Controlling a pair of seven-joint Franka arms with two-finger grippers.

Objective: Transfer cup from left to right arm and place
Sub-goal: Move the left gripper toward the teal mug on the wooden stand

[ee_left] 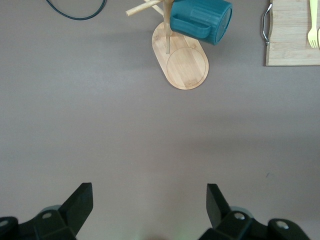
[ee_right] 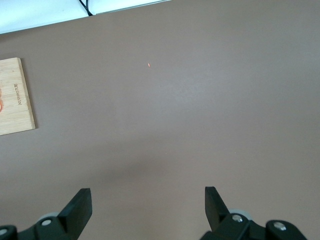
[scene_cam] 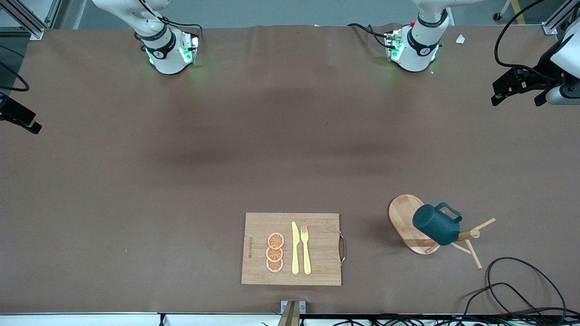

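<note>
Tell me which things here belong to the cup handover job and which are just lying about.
Job:
cup, hanging on the wooden mug stand
left gripper, open over bare table
right gripper, open over bare table

Lying about:
cutting board
knife
fork
orange slices

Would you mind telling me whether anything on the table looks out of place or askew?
Nothing stands out. The cup hangs tilted on a peg of the wooden mug tree, as intended. Knife, fork and orange slices lie neatly on the cutting board. Both grippers, left and right, wait open.
</note>
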